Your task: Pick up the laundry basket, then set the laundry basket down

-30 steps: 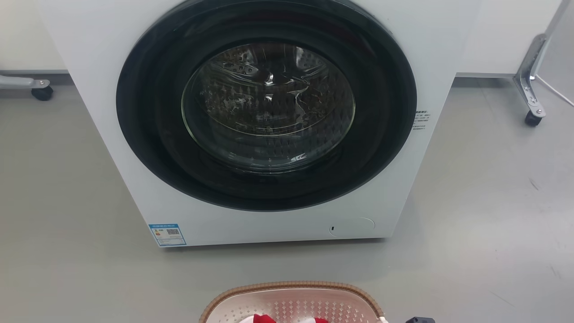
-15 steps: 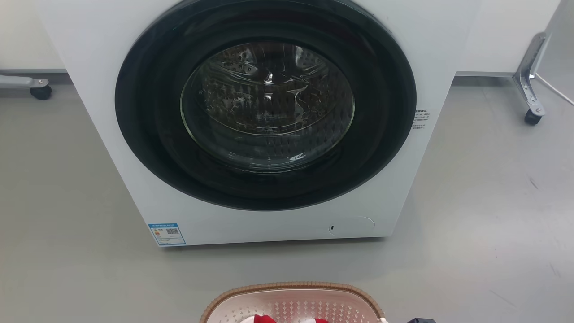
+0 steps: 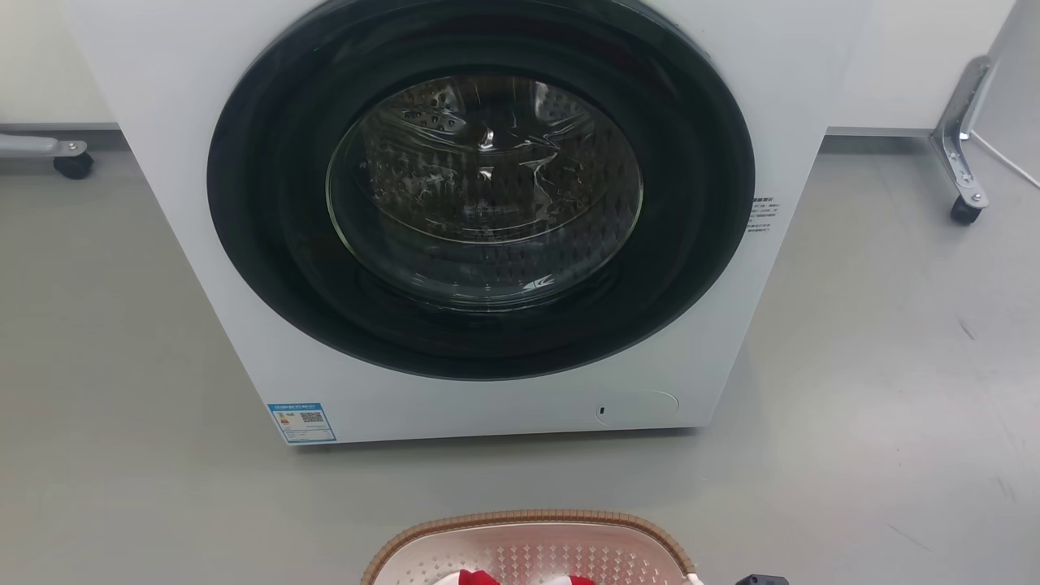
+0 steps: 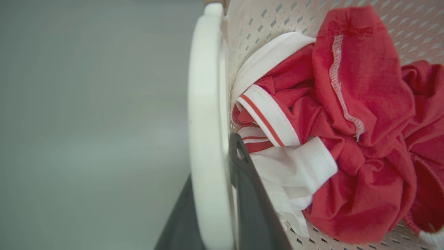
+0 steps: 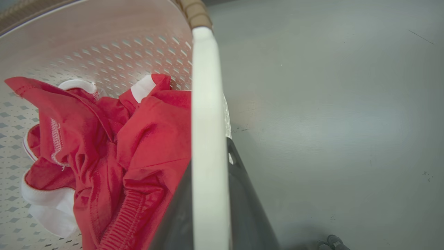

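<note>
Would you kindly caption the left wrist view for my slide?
Left hand grips the laundry basket by its white handle; red-and-white clothing lies inside.

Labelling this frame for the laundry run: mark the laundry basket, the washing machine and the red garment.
laundry basket (image 3: 528, 516), head view, brown woven rim.
washing machine (image 3: 483, 191), head view, door glass.
red garment (image 4: 360, 104), left wrist view, middle fold.

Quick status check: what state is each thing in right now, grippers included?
washing machine door: shut.
laundry basket: upright, clothes inside; whether lifted or on the floor, cannot tell.
red and white clothes: crumpled in the basket.
left gripper: jaws shut on one white side handle of the basket.
right gripper: jaws shut on the other side handle.
</note>
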### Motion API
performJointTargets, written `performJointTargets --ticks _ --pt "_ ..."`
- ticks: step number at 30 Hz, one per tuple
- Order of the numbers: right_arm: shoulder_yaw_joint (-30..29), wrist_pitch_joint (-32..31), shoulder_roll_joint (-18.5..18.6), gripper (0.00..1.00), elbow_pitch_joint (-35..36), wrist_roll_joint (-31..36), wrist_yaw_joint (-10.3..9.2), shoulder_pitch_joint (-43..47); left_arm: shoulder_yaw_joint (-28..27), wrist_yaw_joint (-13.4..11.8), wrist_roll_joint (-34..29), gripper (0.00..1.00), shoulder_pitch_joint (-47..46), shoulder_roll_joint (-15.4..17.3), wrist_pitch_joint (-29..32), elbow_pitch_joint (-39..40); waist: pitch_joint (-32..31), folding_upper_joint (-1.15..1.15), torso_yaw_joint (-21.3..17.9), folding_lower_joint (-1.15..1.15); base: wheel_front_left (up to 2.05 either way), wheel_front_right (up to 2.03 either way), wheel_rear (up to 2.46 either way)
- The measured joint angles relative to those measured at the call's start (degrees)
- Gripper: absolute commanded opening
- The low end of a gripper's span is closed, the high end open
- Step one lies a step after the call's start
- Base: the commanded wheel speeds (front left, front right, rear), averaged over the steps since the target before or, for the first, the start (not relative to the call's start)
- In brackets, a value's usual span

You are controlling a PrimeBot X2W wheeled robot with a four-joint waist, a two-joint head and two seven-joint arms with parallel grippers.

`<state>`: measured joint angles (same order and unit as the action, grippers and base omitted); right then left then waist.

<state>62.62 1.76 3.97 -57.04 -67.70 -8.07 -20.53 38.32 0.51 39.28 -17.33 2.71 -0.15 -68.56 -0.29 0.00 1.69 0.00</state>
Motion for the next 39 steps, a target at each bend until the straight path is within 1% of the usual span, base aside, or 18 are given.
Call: performJointTargets --ticks 11,18,26,39 --pt "1.0 0.9 0.0 0.0 -0.2 -1.1 0.0 -0.1 0.5 0.0 0.4 0.0 0.0 0.0 -0.3 -0.1 0.6 0.0 -0.1 0.0 0.0 0.0 0.0" --pt "1.0 1.7 -0.1 0.0 -1.1 -1.5 0.01 -2.5 0.5 -0.3 0.4 0.0 -1.4 0.0 -1.1 0.0 2.8 0.0 -0.3 0.0 0.0 0.0 0.0" --pt "0.3 3.5 -0.2 0.0 -2.5 -1.4 0.08 -9.8 -0.3 -1.0 0.4 0.0 -7.9 -0.1 -2.1 0.6 7.9 0.01 -0.3 0.01 0.0 0.0 0.0" --pt "-0.3 5.6 -0.2 0.0 -5.0 0.1 0.26 -19.9 -1.1 -2.0 0.4 0.0 -16.5 -0.1 -3.6 1.9 18.4 0.01 0.3 0.01 0.0 0.0 0.0"
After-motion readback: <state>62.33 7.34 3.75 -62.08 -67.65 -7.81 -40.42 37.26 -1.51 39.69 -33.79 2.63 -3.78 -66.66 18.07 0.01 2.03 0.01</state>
